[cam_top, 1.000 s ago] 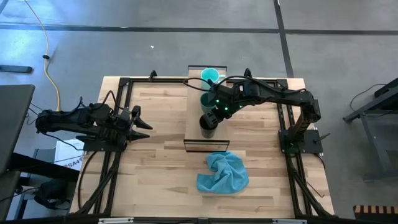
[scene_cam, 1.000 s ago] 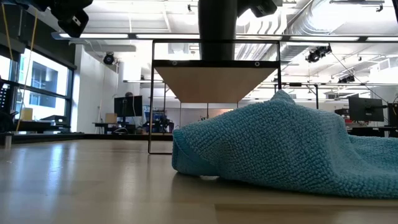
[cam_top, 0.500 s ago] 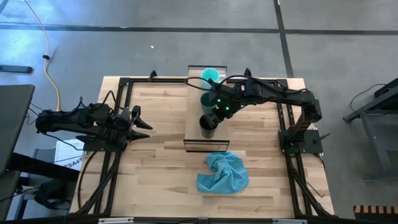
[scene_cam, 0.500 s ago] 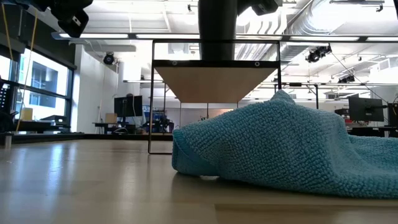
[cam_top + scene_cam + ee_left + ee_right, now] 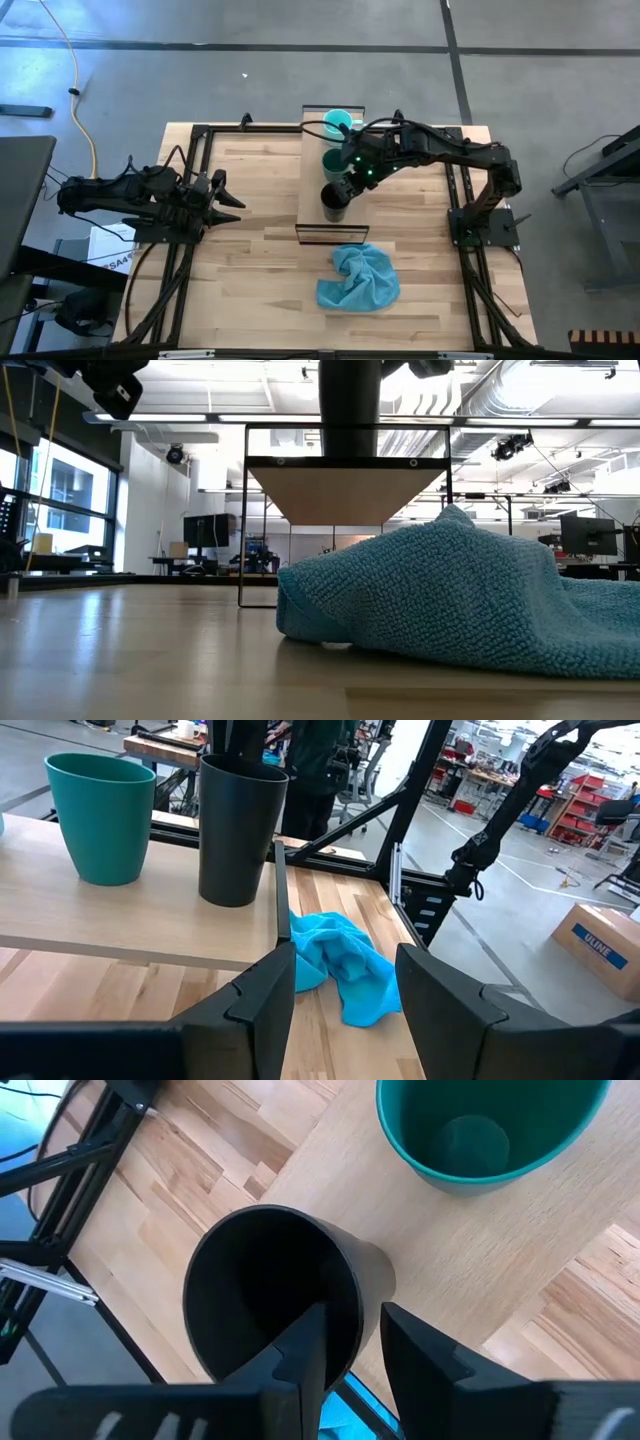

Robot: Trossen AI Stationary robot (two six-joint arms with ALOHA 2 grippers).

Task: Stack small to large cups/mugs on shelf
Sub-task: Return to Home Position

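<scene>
Pale-wood narrow shelf (image 5: 312, 175) runs from the table's (image 5: 250, 270) 12 o'clock edge toward its centre. It carries a light turquoise handled mug (image 5: 338, 121) at 12 o'clock, a dark green round cup (image 5: 331, 159) mid-board, and a taller black cup (image 5: 332, 200) toward 6 o'clock. The right end effector (image 5: 352, 1320) hovers with fingers apart, astride the black cup's rim. The left end effector (image 5: 231, 198) waits at 9 o'clock, fingers apart.

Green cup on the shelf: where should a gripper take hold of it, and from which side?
Take the green cup by its rim from above, one finger inside, one outside. It stands upright on the shelf with its mouth open, its wall narrows downward, and the black cup stands close beside it, so a side grasp looks cramped.
</scene>
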